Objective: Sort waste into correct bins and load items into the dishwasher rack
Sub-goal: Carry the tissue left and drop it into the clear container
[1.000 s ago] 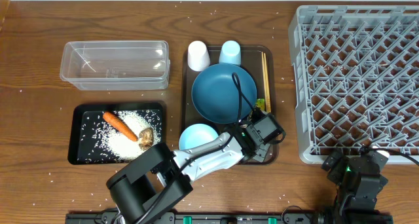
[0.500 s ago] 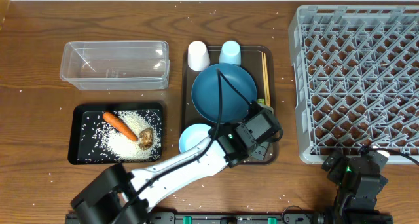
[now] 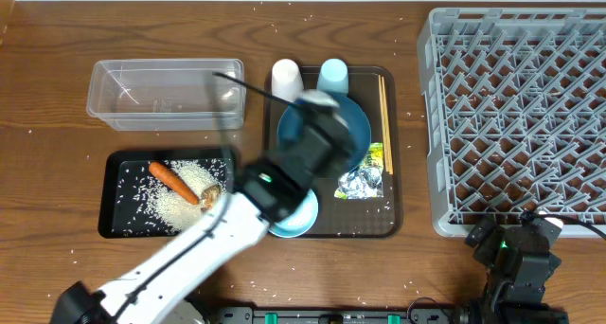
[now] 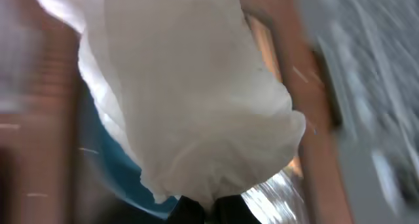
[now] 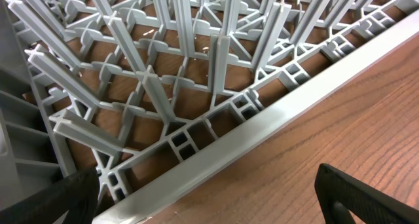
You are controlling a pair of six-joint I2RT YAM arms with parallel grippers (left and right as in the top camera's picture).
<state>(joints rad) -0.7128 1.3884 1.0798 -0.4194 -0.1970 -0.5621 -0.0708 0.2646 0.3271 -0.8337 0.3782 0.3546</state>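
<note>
While the left jaws were pinched fully shut on the crumpled white napkin [image 4: 190,99], you were in the waste-sorting step — the wad hung from them above the dark-blue plate [image 3: 358,125], lifted off the brown serving tray [image 3: 393,227]. Your next move, by my judgement, called for a swing left to the clear tub [image 3: 166,95], which stood empty, since the black tray [image 3: 115,225] held the carrot [image 3: 169,178] and rice [image 3: 180,206]. Release only once the napkin was inside the tub's walls. You needed height over the white cup [image 3: 286,79], which stood between plate and tub — bare worktop [image 3: 57,68] lay open round the tub. The right jaws stood wide open and empty by the near edge of the rack [image 3: 516,106], well apart.
</note>
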